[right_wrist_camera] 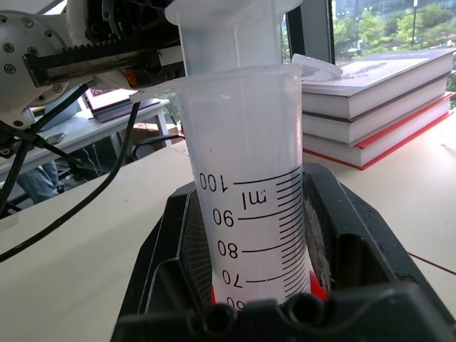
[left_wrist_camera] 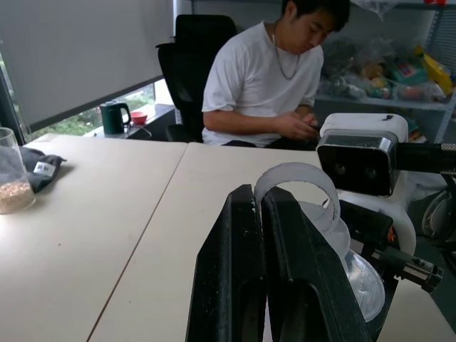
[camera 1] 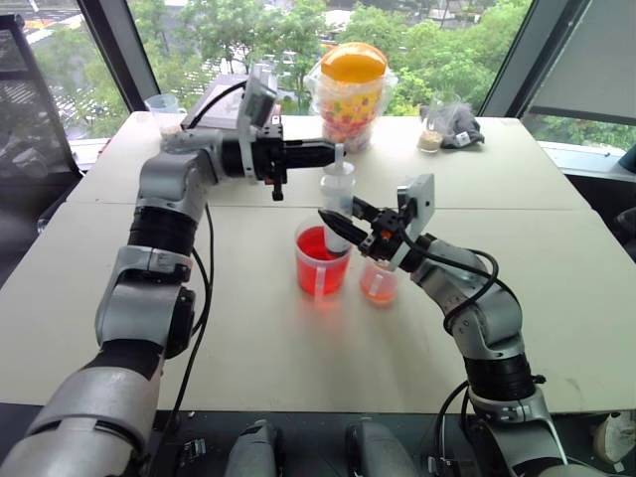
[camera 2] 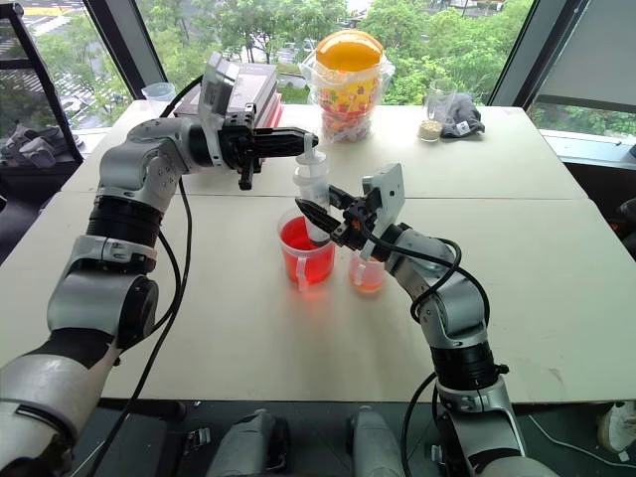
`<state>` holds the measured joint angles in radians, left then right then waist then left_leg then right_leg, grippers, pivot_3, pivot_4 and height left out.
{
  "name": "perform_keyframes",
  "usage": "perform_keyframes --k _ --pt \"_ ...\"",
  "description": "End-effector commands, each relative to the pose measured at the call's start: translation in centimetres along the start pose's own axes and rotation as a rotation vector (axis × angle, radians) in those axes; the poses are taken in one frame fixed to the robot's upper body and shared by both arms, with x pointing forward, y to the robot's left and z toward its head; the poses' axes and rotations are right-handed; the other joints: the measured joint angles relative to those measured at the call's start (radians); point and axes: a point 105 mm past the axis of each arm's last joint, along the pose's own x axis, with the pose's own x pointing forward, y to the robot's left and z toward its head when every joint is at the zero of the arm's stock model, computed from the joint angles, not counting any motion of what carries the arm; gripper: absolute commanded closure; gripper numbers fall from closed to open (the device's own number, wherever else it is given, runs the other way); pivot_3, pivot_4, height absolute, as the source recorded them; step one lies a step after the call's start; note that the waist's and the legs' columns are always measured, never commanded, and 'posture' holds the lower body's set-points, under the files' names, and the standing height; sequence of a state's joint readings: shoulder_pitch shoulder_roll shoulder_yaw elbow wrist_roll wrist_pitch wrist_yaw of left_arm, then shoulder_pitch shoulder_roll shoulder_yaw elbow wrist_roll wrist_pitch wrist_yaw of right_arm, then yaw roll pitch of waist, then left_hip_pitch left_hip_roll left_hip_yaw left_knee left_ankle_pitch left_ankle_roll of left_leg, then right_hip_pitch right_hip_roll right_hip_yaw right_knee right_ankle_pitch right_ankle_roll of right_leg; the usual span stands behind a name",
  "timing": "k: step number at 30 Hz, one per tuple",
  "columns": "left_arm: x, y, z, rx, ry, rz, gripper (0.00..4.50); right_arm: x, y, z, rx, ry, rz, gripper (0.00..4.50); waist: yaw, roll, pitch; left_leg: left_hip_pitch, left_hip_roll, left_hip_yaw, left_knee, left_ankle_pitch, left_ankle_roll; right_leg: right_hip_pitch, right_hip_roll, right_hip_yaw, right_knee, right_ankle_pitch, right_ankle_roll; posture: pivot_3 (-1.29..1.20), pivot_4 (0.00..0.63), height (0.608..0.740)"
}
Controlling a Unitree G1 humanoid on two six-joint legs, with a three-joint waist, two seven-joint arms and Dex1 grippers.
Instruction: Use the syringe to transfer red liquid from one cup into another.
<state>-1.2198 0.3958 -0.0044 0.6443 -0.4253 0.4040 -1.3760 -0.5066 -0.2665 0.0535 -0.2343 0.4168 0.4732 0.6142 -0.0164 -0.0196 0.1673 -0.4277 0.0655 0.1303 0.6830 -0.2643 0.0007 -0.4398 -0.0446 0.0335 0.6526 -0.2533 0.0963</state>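
The syringe (camera 1: 338,191) stands upright over the larger cup (camera 1: 322,260), its lower end down inside the cup, which holds red liquid (camera 1: 318,270). My right gripper (camera 1: 340,227) is shut on the syringe's barrel (right_wrist_camera: 246,178); the barrel's scale marks show between the fingers (right_wrist_camera: 167,235). From the left, my left gripper (camera 1: 333,152) reaches level and is shut on the white plunger's top ring (left_wrist_camera: 296,178). The smaller cup (camera 1: 379,283), pale orange low down, stands right beside the larger one, under my right wrist.
At the table's back stand a jar (camera 1: 353,84) with an orange lid, a stack of books (camera 1: 221,99), a clear cup (camera 1: 164,109) and a glass of grains (camera 1: 431,134) by a dark cloth (camera 1: 461,125). A person (left_wrist_camera: 263,78) sits beyond the table's right side.
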Motion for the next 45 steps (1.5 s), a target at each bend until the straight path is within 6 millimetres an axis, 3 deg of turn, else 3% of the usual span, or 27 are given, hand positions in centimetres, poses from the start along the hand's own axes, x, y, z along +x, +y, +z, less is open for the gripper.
perform_keyframes --k 1,10,15,18,23,24,25,26,39,45 --pt "-0.7 0.6 4.7 0.135 -0.105 0.070 4.48 0.4 2.7 0.2 -0.009 -0.006 0.133 3.11 0.000 0.000 0.000 0.000 0.000 0.000 0.000 0.000 0.000 0.000 0.000 0.000 0.000 0.000 0.000 0.00 0.150 0.740" --pt "-0.6 0.6 4.8 0.139 -0.108 0.071 4.48 0.4 2.7 0.4 -0.014 -0.012 0.132 3.11 0.001 0.000 0.000 0.000 0.000 0.000 0.000 0.000 0.000 0.000 0.000 0.000 0.000 0.000 0.000 0.00 0.150 0.740" --pt "-0.5 0.4 3.9 0.118 -0.079 0.053 4.48 0.7 2.5 1.6 -0.037 -0.044 0.127 3.11 0.000 0.000 0.000 0.000 0.000 0.000 0.000 0.000 0.000 0.000 0.000 0.000 0.000 0.000 0.000 0.00 0.150 0.740" --pt "-0.5 0.1 3.0 0.094 -0.053 0.038 3.65 1.0 2.4 3.1 -0.060 -0.082 0.122 3.11 -0.001 0.000 0.000 0.000 0.000 0.000 0.000 0.000 0.000 0.000 0.000 0.000 0.000 0.000 0.000 0.00 0.150 0.740" --pt "-0.9 -0.3 1.5 0.078 -0.010 0.038 1.09 1.3 2.2 5.2 -0.081 -0.134 0.116 3.11 -0.003 0.000 0.000 0.000 0.000 0.000 0.000 0.000 0.000 0.000 0.000 0.000 0.000 0.000 0.000 0.00 0.150 0.740" --pt "-1.0 -0.3 1.2 0.075 -0.002 0.044 0.85 1.3 2.2 5.5 -0.084 -0.142 0.115 3.11 -0.002 0.000 0.000 0.000 0.000 0.000 0.000 0.000 0.000 0.000 0.000 0.000 0.000 0.000 0.000 0.00 0.150 0.740" --pt "-1.2 -0.3 1.0 0.072 0.003 0.049 0.22 1.3 2.2 5.8 -0.086 -0.147 0.113 3.11 -0.002 0.000 0.000 0.000 0.000 0.000 0.000 0.000 0.000 0.000 0.000 0.000 0.000 0.000 0.000 0.00 0.150 0.740" --pt "-1.4 -0.3 0.8 0.071 0.011 0.057 0.05 1.3 2.1 6.0 -0.088 -0.152 0.110 3.11 -0.002 0.000 0.000 0.000 0.000 0.000 0.000 0.000 0.000 0.000 0.000 0.000 0.000 0.000 0.000 0.00 0.150 0.740" --pt "-5.0 -0.5 -0.9 0.037 0.080 0.160 0.05 0.9 1.1 7.3 -0.092 -0.181 0.054 3.11 -0.002 -0.001 0.000 0.000 0.001 0.000 0.000 0.000 0.000 -0.001 0.000 0.000 0.002 0.000 0.000 0.00 0.150 0.740" --pt "-5.0 -0.5 -1.0 0.033 0.073 0.170 0.05 0.0 0.3 10.3 -0.110 -0.246 0.011 3.11 0.003 0.000 0.000 0.000 0.000 0.000 0.000 0.000 0.000 0.000 0.000 -0.001 0.001 0.000 0.000 0.00 0.150 0.740"
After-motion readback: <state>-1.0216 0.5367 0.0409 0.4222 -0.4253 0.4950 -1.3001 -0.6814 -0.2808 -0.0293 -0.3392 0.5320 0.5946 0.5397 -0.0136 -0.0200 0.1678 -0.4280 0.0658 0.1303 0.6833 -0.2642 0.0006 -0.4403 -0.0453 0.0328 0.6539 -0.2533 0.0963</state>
